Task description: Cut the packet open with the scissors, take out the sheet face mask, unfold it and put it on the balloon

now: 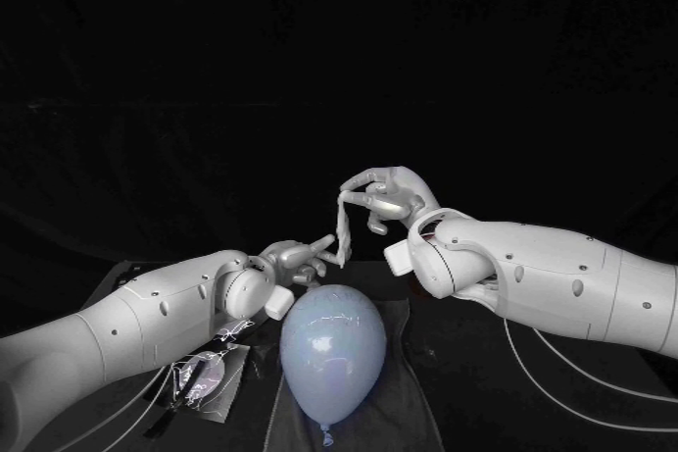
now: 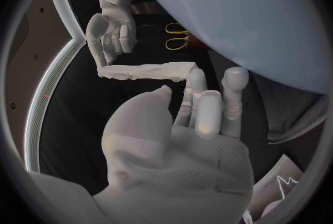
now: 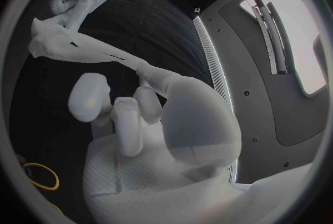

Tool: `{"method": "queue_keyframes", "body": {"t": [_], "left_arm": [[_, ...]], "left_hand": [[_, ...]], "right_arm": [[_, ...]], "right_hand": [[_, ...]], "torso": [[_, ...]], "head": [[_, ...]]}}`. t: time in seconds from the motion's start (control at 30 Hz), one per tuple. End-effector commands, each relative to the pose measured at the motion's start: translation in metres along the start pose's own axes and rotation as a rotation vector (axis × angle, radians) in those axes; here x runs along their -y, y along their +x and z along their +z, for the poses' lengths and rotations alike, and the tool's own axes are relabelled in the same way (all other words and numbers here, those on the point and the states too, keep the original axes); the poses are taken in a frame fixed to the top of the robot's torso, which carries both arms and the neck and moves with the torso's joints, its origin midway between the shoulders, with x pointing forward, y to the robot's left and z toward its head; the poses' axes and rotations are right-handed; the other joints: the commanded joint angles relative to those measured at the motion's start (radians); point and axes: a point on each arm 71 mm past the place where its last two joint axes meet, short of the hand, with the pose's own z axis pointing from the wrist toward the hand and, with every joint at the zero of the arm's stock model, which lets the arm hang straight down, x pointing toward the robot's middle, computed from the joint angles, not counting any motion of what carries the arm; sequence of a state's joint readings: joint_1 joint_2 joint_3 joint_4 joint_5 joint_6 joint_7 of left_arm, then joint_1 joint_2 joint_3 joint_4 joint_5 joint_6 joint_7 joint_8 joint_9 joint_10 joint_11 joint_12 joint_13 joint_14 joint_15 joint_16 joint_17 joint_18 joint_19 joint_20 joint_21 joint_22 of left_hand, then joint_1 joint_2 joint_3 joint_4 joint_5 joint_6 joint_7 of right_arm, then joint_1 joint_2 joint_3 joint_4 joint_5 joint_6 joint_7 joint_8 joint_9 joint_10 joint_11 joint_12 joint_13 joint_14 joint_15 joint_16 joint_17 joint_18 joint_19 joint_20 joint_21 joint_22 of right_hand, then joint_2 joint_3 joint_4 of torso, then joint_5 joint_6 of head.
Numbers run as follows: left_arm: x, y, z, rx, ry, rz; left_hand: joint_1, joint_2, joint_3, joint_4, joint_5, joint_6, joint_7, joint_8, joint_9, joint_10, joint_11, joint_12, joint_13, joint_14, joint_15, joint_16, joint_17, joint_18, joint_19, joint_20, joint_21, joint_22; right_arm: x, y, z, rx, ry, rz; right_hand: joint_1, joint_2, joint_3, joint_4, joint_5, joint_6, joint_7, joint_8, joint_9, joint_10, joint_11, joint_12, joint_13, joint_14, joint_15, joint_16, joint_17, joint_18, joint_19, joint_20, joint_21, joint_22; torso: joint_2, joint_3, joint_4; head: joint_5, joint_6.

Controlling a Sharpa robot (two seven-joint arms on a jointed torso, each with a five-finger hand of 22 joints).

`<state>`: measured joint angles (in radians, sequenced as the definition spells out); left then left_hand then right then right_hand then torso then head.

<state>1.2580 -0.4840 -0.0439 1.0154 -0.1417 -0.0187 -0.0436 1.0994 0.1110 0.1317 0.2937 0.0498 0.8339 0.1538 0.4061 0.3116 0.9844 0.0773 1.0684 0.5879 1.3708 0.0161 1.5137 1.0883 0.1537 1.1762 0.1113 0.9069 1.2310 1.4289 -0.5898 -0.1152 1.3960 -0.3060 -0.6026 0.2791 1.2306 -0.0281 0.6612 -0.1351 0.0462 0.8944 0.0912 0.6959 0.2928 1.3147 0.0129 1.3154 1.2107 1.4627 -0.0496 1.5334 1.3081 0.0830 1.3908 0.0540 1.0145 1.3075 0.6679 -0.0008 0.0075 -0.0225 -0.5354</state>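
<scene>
Black table (image 1: 480,374) under a dark, featureless background, seen from above. At far left the packet (image 1: 210,376) lies flat on the table, beside the robot's left arm.

Next comes the left hand (image 1: 297,263), raised just above the balloon's far end. Its thumb and one finger are parted at the lower end of the mask, and its other fingers are spread loosely.

The balloon (image 1: 332,344), pale blue and egg-shaped, lies lengthwise in the middle of the table with its knot toward the robot.

Above it the sheet face mask (image 1: 339,222) is out of the packet. It hangs in the air as a narrow, folded white strip, held by the right hand, its lower end at the left fingertips.

To the right and higher up, the right hand (image 1: 386,199) pinches the strip's upper end between thumb and finger, with the remaining fingers curled nearby.

The step in hand appears to be the unfolding, and the mask is not yet spread. The next move probably calls for teasing the layers apart without tearing the wet sheet, then lowering it open over the balloon.
</scene>
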Motion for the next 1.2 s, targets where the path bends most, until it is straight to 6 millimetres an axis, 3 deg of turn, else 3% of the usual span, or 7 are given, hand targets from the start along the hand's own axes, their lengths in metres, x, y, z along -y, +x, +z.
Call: {"method": "queue_keyframes", "body": {"t": [0.03, 0.33, 0.57, 0.97, 1.07, 1.2], "left_arm": [[0.0020, 0.0038, 0.0008, -0.018, 0.009, -0.059], [0.0052, 0.0068, -0.0004, -0.072, 0.058, -0.123], [0.0068, 0.0048, -0.0021, -0.076, 0.089, -0.158], [0.0065, 0.0027, -0.0031, -0.071, 0.092, -0.159], [0.0058, 0.0024, -0.0031, -0.067, 0.083, -0.141], [0.0045, 0.0020, -0.0030, -0.057, 0.066, -0.105]], "left_hand": [[0.040, -0.011, -0.010, -0.003, -0.001, -0.005, -0.001, 0.008, -0.003, 0.016, 0.001, 0.030, 0.039, 0.007, 0.001, 0.006, 0.006, -0.012, 0.008, 0.002, 0.009, 0.006], [0.202, -0.072, -0.026, -0.014, -0.002, 0.008, -0.011, 0.020, -0.009, 0.030, -0.008, 0.090, 0.118, 0.019, -0.006, 0.017, 0.049, -0.014, 0.005, -0.002, 0.024, 0.021], [0.295, -0.097, -0.037, -0.027, -0.002, 0.037, -0.022, 0.046, -0.001, 0.046, -0.018, 0.115, 0.156, 0.025, -0.013, 0.023, 0.071, -0.016, 0.009, -0.007, 0.039, 0.032], [0.418, -0.120, -0.038, -0.069, -0.001, 0.056, -0.035, 0.082, 0.021, 0.058, -0.031, 0.120, 0.173, 0.032, -0.024, 0.026, 0.089, -0.018, 0.016, -0.016, 0.054, 0.044], [0.453, -0.137, -0.035, -0.091, -0.001, 0.059, -0.034, 0.087, 0.025, 0.056, -0.030, 0.117, 0.175, 0.032, -0.025, 0.026, 0.090, -0.019, 0.017, -0.018, 0.056, 0.046], [0.437, -0.178, -0.062, -0.085, -0.001, 0.054, -0.025, 0.086, 0.025, 0.066, -0.022, 0.126, 0.187, 0.032, -0.019, 0.025, 0.088, -0.020, 0.017, -0.017, 0.058, 0.047]], "right_arm": [[-0.0023, 0.0014, 0.0001, -0.007, -0.019, -0.005], [-0.0017, -0.0002, 0.0008, -0.002, -0.019, -0.008], [-0.0001, -0.0040, 0.0014, 0.007, -0.015, -0.012], [0.0008, -0.0063, 0.0017, 0.013, -0.013, -0.015], [0.0008, -0.0066, 0.0016, 0.014, -0.013, -0.015], [0.0008, -0.0068, 0.0014, 0.014, -0.013, -0.015]], "right_hand": [[-0.008, 0.003, 0.006, -0.002, 0.003, 0.005, -0.001, 0.005, 0.001, -0.001, 0.001, 0.003, 0.001, 0.079, 0.000, 0.004, 0.160, 0.016, -0.004, 0.003, -0.006, 0.130], [-0.008, 0.003, 0.006, -0.002, 0.003, 0.005, -0.001, 0.005, 0.001, -0.001, 0.001, 0.003, 0.001, 0.079, 0.000, 0.004, 0.160, 0.016, -0.004, 0.003, -0.007, 0.130], [-0.008, 0.003, 0.006, -0.002, 0.003, 0.005, -0.001, 0.005, 0.001, -0.001, 0.001, 0.003, 0.001, 0.079, 0.000, 0.004, 0.160, 0.016, -0.004, 0.003, -0.007, 0.130], [-0.009, 0.003, 0.006, -0.002, 0.003, 0.005, 0.000, 0.005, 0.002, -0.001, 0.002, 0.002, 0.001, 0.080, 0.000, 0.004, 0.161, 0.016, -0.004, 0.003, -0.007, 0.130], [-0.009, 0.003, 0.006, -0.002, 0.003, 0.005, 0.000, 0.005, 0.002, -0.001, 0.002, 0.002, 0.001, 0.080, 0.000, 0.004, 0.161, 0.016, -0.004, 0.003, -0.007, 0.130], [-0.009, 0.003, 0.006, -0.002, 0.003, 0.005, 0.000, 0.005, 0.002, -0.001, 0.002, 0.002, 0.001, 0.080, 0.000, 0.004, 0.161, 0.016, -0.004, 0.003, -0.007, 0.130]], "torso": [[0.000, -0.0001, -0.0002], [0.000, 0.0011, -0.0005], [-0.001, 0.0015, -0.0005], [0.000, 0.0012, -0.0004], [0.000, 0.0013, 0.0003], [-0.001, 0.0016, 0.0005]], "head": [[0.000, 0.000], [0.002, 0.001], [0.001, 0.000], [-0.001, -0.001], [-0.001, -0.001], [0.000, -0.002]]}}
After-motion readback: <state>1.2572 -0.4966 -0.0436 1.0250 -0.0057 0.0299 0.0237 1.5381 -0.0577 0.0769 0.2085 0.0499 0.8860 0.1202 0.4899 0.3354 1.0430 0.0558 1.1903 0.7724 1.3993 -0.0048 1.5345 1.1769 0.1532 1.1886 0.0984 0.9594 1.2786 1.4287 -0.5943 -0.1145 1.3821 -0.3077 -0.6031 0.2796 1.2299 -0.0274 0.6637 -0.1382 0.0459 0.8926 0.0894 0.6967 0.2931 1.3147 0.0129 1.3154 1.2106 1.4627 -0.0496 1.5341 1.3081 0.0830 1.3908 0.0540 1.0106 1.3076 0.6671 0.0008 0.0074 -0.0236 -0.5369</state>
